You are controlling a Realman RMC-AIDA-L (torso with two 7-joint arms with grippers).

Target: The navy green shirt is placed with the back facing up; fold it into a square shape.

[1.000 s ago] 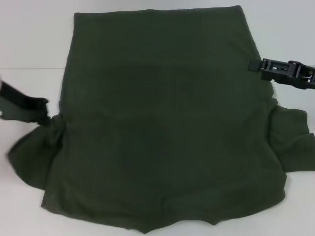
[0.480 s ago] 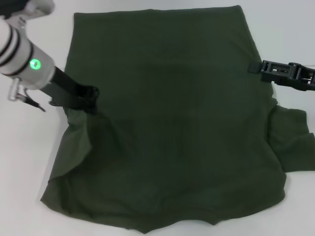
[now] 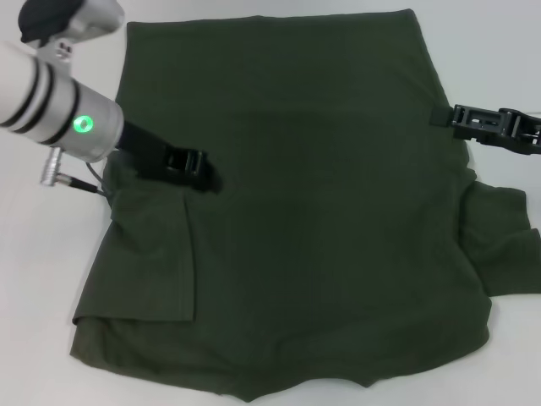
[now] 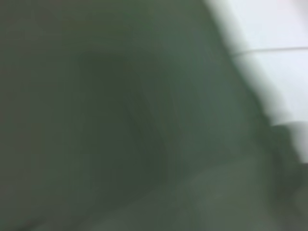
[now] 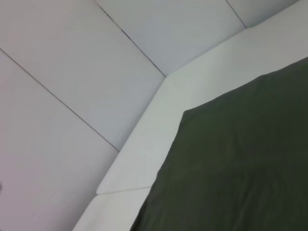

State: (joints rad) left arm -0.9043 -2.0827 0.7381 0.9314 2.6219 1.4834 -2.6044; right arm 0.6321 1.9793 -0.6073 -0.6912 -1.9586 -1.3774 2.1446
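Observation:
The navy green shirt (image 3: 313, 211) lies spread over the white table, plain side up. Its left sleeve (image 3: 152, 254) is folded inward and rests flat on the body. My left gripper (image 3: 203, 175) sits at the far corner of that folded flap, shut on the cloth. The left wrist view is filled by the shirt's green cloth (image 4: 120, 120) seen close up. My right gripper (image 3: 438, 114) rests at the shirt's right edge, above the right sleeve (image 3: 499, 245), which sticks out flat. In the right wrist view the shirt (image 5: 240, 168) reaches one far corner.
The white table (image 3: 51, 254) shows on both sides of the shirt and beyond its far hem. White wall panels (image 5: 72, 72) rise behind the table's back edge. The shirt's near hem runs close to the table's front edge.
My left gripper has carried the left sleeve from outside the shirt's left edge rightward onto the body, folding it flat. The right gripper has stayed in place.

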